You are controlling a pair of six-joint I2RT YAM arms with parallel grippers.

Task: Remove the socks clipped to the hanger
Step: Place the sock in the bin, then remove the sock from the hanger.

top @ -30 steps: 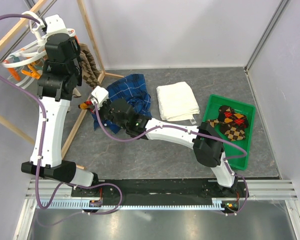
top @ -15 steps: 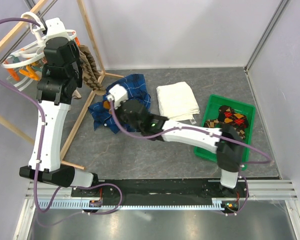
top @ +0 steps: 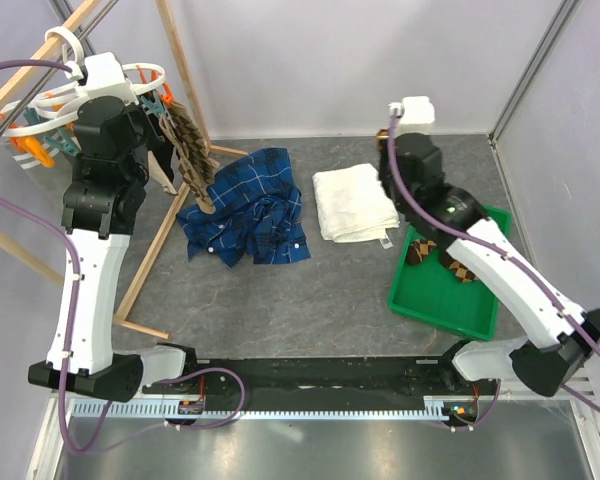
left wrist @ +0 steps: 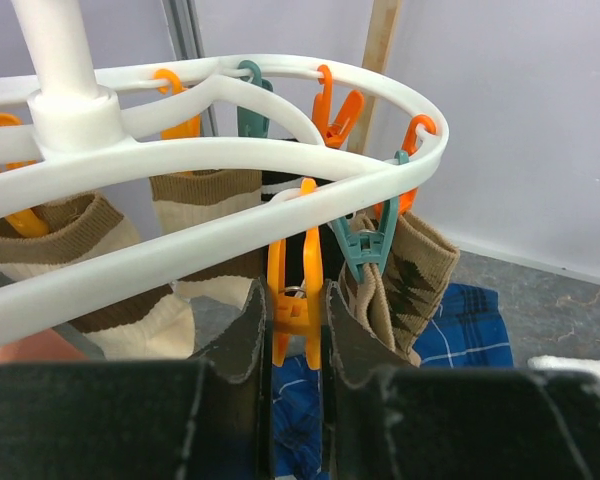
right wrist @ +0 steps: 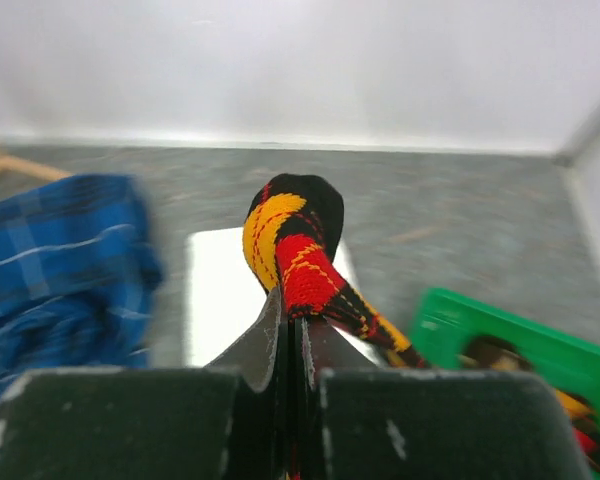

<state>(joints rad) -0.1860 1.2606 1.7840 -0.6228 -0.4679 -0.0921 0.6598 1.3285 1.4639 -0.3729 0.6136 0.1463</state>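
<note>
The white round hanger [left wrist: 230, 155] hangs at the far left [top: 50, 105] with orange and teal clothespins. A brown-tan patterned sock [left wrist: 410, 270] and cream-and-brown striped socks [left wrist: 205, 200] stay clipped to it. My left gripper [left wrist: 292, 300] is up under the ring, its pads [left wrist: 248, 320] pressed on both sides of an orange clothespin [left wrist: 285, 255] that holds no sock. My right gripper [right wrist: 292, 325] is shut on a black, red and yellow argyle sock [right wrist: 295, 250], held in the air over the towel beside the green bin [right wrist: 450, 330].
The green bin [top: 480, 310] at the right holds brown argyle socks [top: 460, 268]. A folded white towel [top: 352, 203] and a crumpled blue plaid shirt [top: 250, 215] lie mid-table. Wooden rack poles [top: 175, 60] frame the hanger. Walls close in the back and right.
My right arm has swung from over the shirt past the towel to the bin's side, carrying the argyle sock. My left gripper stays at the hanger, jaws slightly wider.
</note>
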